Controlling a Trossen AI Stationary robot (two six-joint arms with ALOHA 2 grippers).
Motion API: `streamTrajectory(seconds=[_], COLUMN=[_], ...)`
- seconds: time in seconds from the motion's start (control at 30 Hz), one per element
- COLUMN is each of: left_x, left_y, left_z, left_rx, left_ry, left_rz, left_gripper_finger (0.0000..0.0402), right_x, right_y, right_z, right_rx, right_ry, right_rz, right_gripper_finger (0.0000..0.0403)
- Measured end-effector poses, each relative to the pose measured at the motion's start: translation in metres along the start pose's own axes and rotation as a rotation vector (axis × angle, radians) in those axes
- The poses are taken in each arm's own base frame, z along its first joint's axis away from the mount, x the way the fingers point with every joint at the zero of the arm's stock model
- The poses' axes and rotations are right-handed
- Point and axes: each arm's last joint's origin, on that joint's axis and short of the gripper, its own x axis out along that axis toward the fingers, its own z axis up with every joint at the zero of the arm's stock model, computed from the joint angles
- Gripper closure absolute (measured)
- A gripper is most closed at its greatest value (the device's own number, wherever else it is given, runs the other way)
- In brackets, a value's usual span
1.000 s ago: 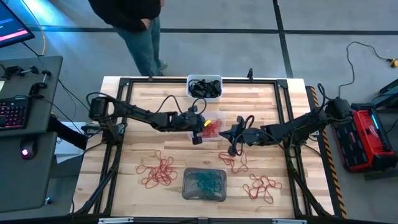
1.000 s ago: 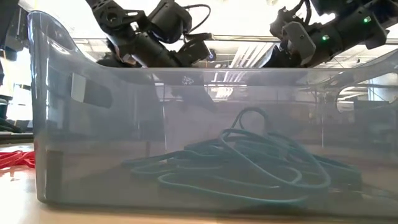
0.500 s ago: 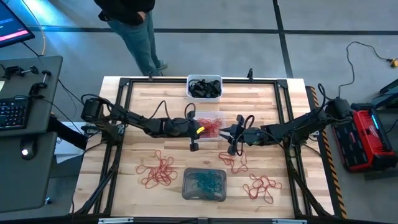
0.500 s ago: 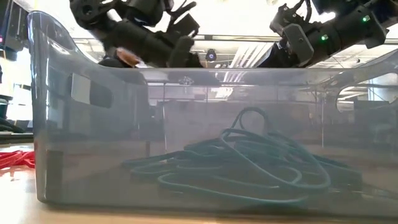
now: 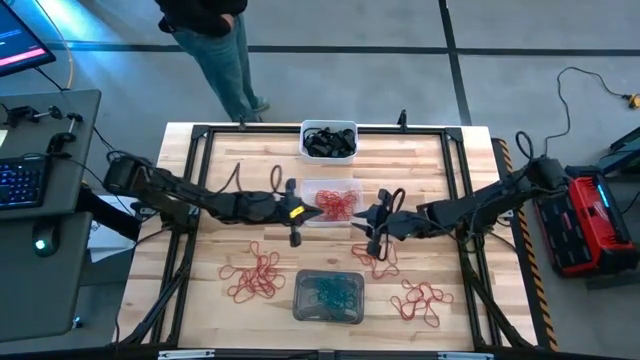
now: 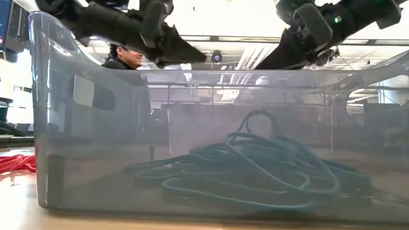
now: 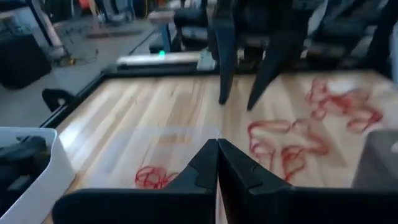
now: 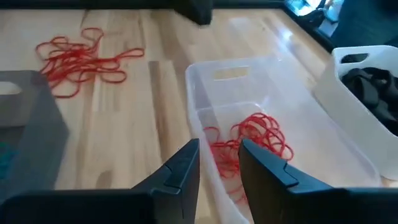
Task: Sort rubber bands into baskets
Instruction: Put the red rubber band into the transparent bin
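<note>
Baskets sit mid-worktop: white basket (image 5: 328, 140) with black bands at the far edge, clear basket (image 5: 331, 203) with red, grey basket (image 5: 329, 296) with teal near me. My left pincer (image 5: 294, 238) is closed and empty. Right pincer (image 8: 219, 163), fingers parted, hangs at the clear basket's rim. Loose red rubber bands (image 5: 256, 277) await sorting.
</note>
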Motion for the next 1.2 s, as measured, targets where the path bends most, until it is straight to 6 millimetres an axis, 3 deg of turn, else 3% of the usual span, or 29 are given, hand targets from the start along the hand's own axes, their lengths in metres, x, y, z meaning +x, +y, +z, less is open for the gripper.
streamTrajectory(seconds=[0.23,0.67,0.8,0.9,1.2], left_x=[-0.025,-0.050,-0.052,-0.052,-0.052], left_y=[0.002,0.005,0.004,0.004,0.004], left_z=[-0.007,-0.011,-0.011,-0.012,-0.014], left_rx=[-0.023,-0.030,-0.025,-0.013,-0.011], left_ry=[-0.064,-0.090,-0.089,-0.076,-0.063], left_rz=[-0.029,-0.088,-0.126,-0.136,-0.136], left_gripper_finger=[0.0401,0.0401,0.0401,0.0401,0.0401], right_x=[-0.010,-0.030,-0.038,-0.040,-0.026], right_y=[0.012,0.016,0.020,0.021,0.025], right_z=[0.010,0.021,0.015,0.007,-0.029], right_rx=[-0.016,-0.013,-0.052,0.013,0.008], right_ry=[0.108,0.372,0.442,0.488,0.680], right_rz=[0.021,0.039,0.042,0.043,0.017], right_gripper_finger=[0.0293,0.0288,0.0288,0.0288,0.0287])
